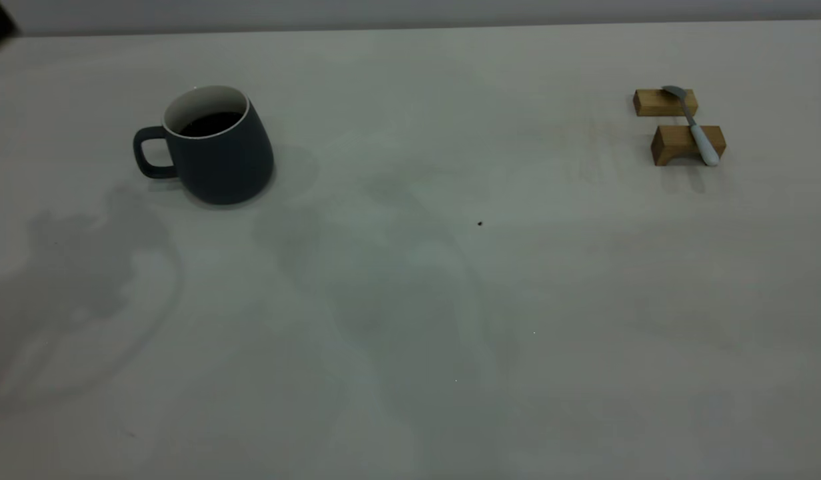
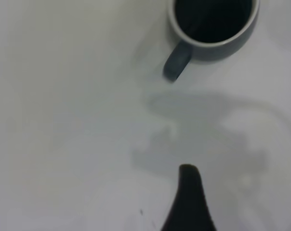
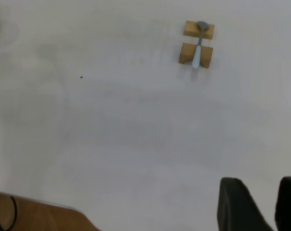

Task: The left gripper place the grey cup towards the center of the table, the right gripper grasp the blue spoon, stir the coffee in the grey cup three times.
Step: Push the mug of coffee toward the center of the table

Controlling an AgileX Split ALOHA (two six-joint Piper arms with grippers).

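We see the grey cup far to the left of the tiny dark speck on the table, and the blue spoon far to the right of that speck, lying across two wooden blocks. We think the cup is heavy, hard and full of coffee that can spill, so its loop handle looks best to hold, while the spoon is light, thin and slippery. The left gripper shows just one finger, so we cannot tell its gap, and the right gripper has its fingers apart, holding nothing.
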